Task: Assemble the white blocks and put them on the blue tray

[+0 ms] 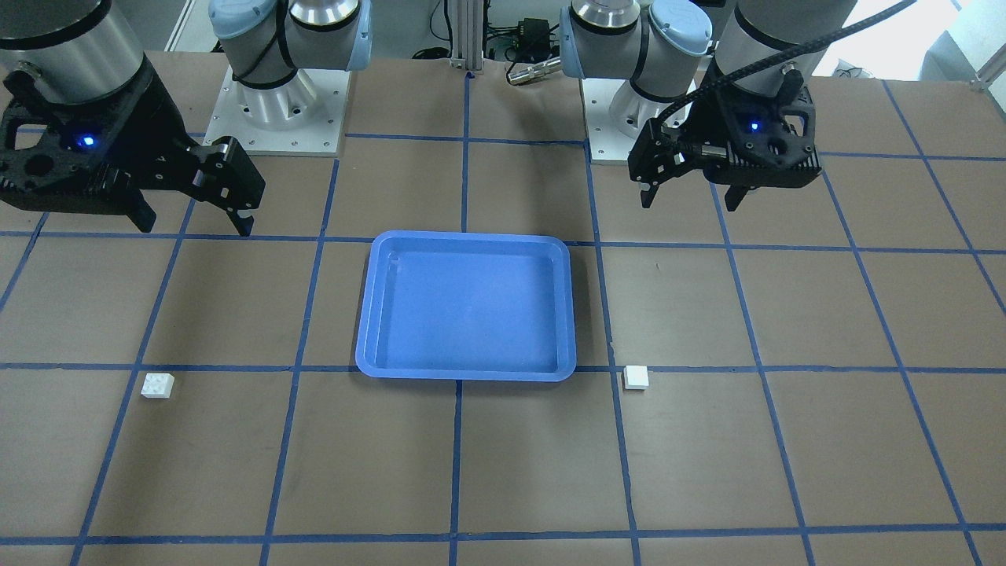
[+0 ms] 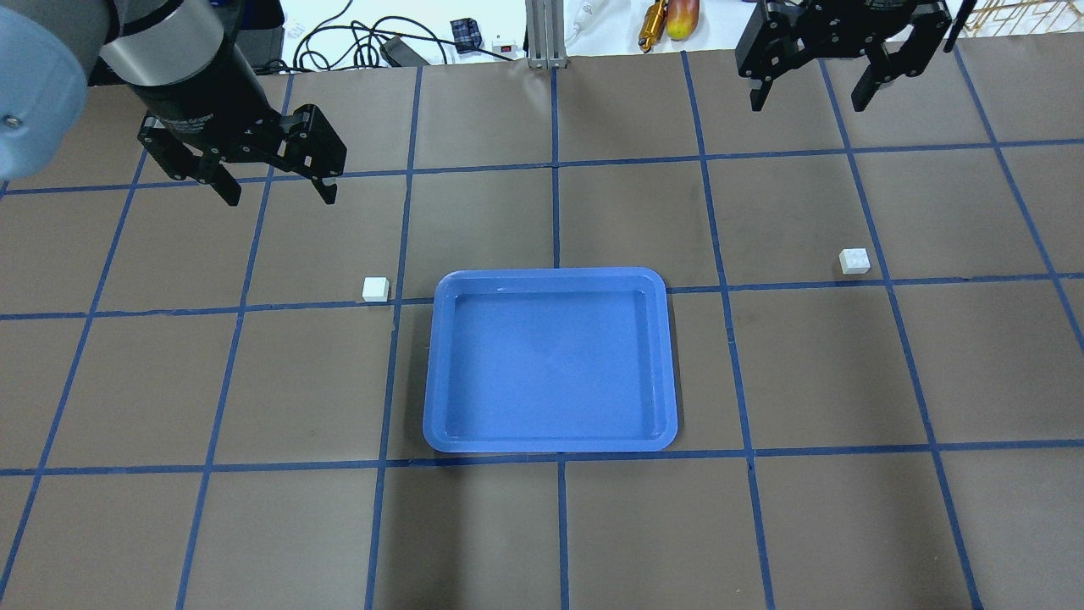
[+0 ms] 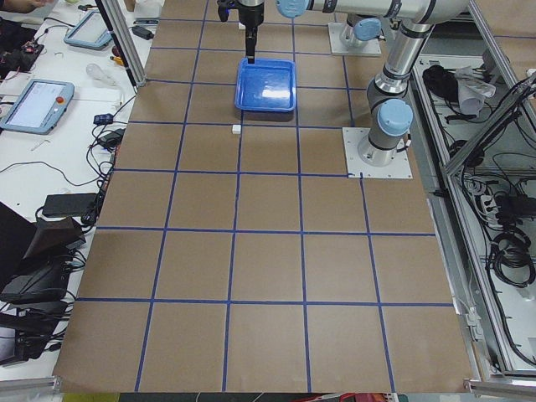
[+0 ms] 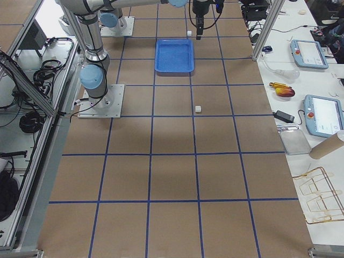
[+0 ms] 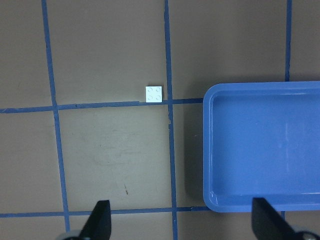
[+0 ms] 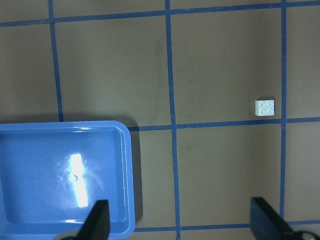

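The blue tray [image 2: 550, 364] lies empty in the middle of the table. One white studded block [image 2: 375, 289] sits just off its far left corner, and shows in the left wrist view [image 5: 154, 93]. A second white block [image 2: 854, 261] lies well to the right, and shows in the right wrist view [image 6: 265, 107]. My left gripper [image 2: 275, 186] hangs open and empty above the table, beyond and left of the first block. My right gripper [image 2: 809, 89] hangs open and empty at the far right, beyond the second block.
Brown table surface with a blue tape grid [image 2: 555, 165]. Arm bases [image 1: 275, 110] stand at the robot's edge. Cables and small items lie past the far edge [image 2: 669, 21]. Tablets and tools lie on side benches [image 4: 322, 113].
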You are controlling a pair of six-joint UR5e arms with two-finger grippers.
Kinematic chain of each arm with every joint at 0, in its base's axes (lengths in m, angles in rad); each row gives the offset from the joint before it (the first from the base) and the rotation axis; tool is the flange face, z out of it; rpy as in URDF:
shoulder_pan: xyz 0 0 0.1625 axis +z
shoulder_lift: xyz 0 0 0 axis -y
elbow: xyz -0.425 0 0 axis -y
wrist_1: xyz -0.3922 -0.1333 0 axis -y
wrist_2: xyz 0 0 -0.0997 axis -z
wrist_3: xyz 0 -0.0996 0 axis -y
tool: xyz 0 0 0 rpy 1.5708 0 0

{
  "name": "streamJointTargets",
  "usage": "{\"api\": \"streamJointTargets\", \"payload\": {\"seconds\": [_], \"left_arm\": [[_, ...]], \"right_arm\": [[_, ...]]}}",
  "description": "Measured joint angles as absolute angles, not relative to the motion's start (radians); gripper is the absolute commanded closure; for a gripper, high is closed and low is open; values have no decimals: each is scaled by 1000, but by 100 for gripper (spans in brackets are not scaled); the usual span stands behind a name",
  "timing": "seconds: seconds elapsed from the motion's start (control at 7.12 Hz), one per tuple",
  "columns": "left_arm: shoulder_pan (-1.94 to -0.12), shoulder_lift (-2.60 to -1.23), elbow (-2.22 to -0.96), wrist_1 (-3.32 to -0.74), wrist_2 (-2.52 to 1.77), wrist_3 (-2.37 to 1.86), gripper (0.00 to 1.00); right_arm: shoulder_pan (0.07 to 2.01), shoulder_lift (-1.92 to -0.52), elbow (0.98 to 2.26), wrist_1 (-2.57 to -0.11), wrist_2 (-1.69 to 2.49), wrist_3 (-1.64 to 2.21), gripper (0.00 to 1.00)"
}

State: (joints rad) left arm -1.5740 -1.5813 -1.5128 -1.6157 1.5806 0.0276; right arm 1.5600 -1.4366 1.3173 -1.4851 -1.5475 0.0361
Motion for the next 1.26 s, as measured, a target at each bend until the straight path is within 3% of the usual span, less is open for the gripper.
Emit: {"api": "streamJointTargets", "payload": {"seconds": [1.26], "left_arm": [[-1583, -1580, -1522, -1628, 1576, 28, 0]], "right_arm": [[1560, -1437, 1318, -1494, -1538, 32, 0]]}}
